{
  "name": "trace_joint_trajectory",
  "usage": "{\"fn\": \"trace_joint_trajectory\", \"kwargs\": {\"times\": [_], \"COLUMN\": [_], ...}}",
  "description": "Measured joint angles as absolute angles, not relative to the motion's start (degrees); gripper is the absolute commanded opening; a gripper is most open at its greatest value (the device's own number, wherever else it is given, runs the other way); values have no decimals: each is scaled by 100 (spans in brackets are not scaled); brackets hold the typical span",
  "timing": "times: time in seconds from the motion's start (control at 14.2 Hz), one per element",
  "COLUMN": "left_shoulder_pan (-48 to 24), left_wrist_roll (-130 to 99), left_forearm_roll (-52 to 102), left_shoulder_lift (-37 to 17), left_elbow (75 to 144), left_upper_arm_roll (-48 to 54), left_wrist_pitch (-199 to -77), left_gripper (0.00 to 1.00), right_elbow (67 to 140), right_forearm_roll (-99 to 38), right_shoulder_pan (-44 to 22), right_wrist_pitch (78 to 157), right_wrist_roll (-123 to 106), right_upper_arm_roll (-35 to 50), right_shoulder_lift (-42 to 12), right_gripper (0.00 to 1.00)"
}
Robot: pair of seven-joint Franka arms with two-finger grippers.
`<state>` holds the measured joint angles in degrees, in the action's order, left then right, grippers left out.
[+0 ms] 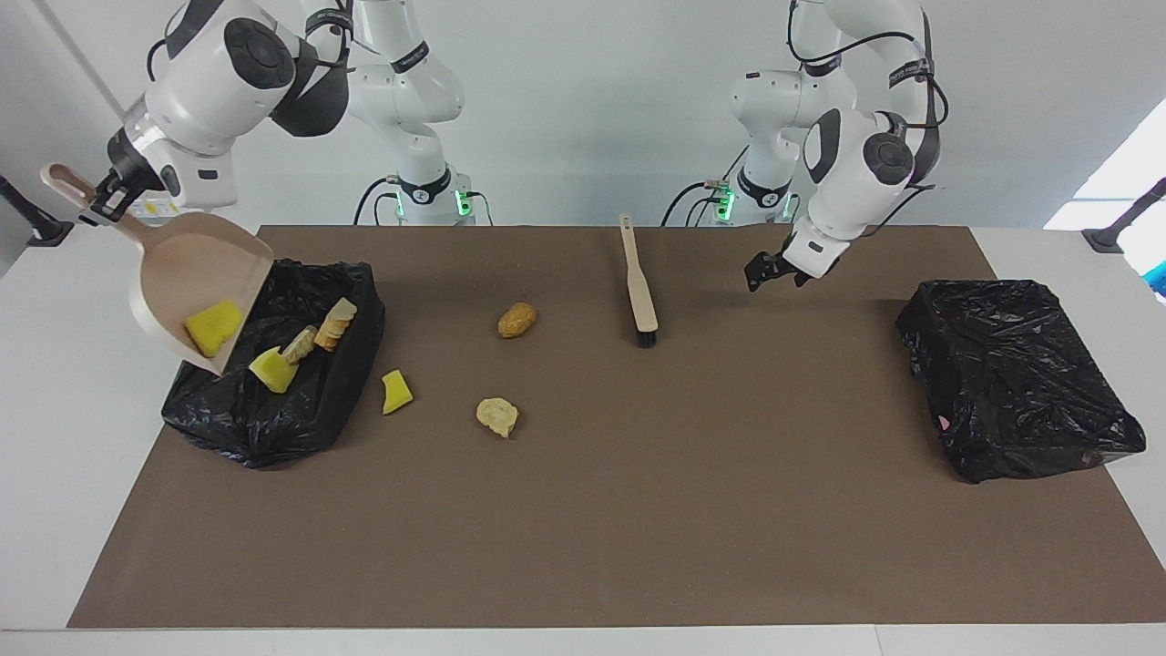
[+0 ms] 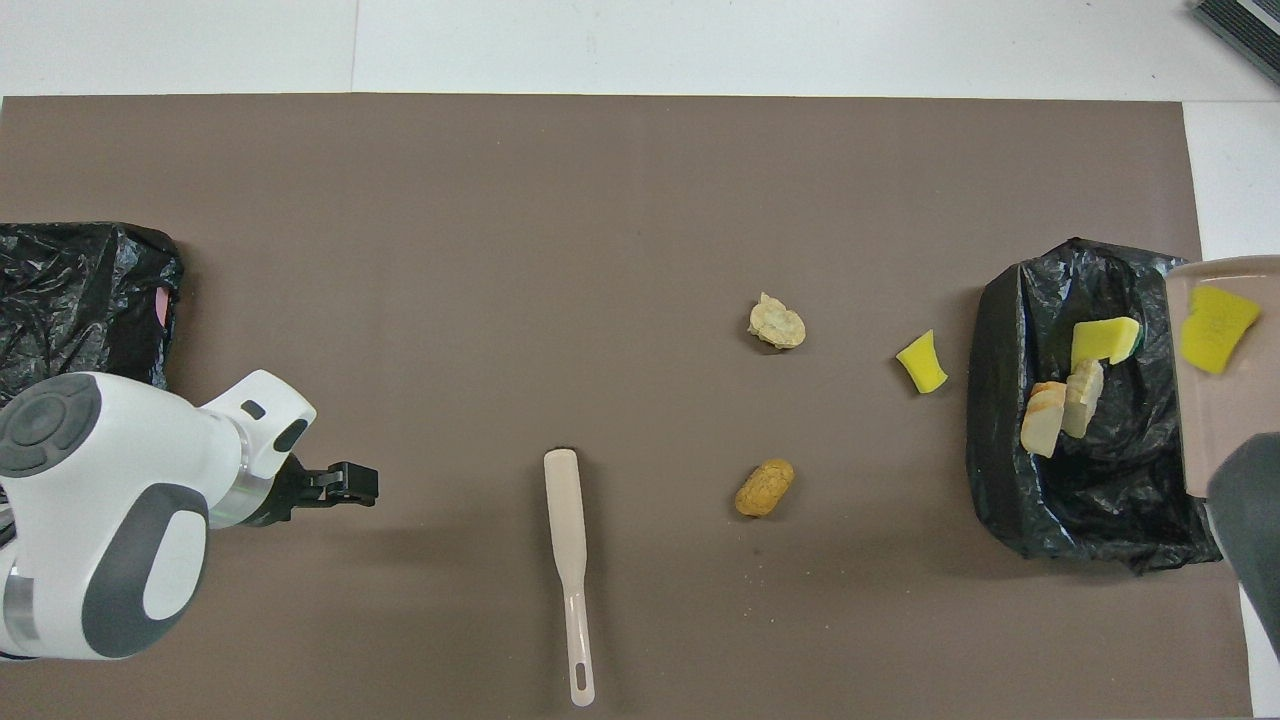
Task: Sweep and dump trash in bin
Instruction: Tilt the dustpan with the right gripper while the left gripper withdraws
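My right gripper (image 1: 96, 211) is shut on the handle of the beige dustpan (image 1: 187, 287), which is tilted lip-down over the black-lined bin (image 1: 273, 415). One yellow sponge chunk (image 1: 214, 326) lies in the pan near its lip. Another yellow chunk (image 1: 271, 369) and bread pieces (image 1: 332, 326) lie in the bin. On the mat lie a yellow chunk (image 1: 394, 392), a tan lump (image 1: 497, 416) and a brown lump (image 1: 516, 320). The brush (image 1: 638, 282) lies flat on the mat. My left gripper (image 1: 774, 271) is open and empty, above the mat beside the brush, toward the left arm's end.
A second black bag-covered bin (image 1: 1020, 383) stands at the left arm's end of the table. The brown mat (image 1: 638, 528) covers most of the table, with white table edge around it.
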<state>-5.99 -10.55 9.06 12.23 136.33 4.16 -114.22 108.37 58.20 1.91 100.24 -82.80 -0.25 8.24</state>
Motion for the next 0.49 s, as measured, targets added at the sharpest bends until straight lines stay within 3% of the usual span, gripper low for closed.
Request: {"fn": "trace_joint_trajectory", "kwargs": {"times": [0.28,0.49], "left_shoulder_pan": [-19,255], "left_wrist_roll": [-338,-321], "left_forearm_roll": [746,602], "left_shoulder_lift": [1435,1433], "left_elbow": [13544,13036], "left_upper_arm_roll": [406,415], "left_wrist_pitch": [-11190,-10847], "left_gripper": [100,100], "right_elbow": [10982,10955], "right_forearm_roll": [5868,5893], "right_shoulder_pan": [166,166], "right_wrist_pitch": [10024,10025], "right_wrist_roll": [-8270,-8381], "right_upper_arm_roll": [-37,-40], "right_shoulder_lift": [920,930], "right_gripper": [0,0]}}
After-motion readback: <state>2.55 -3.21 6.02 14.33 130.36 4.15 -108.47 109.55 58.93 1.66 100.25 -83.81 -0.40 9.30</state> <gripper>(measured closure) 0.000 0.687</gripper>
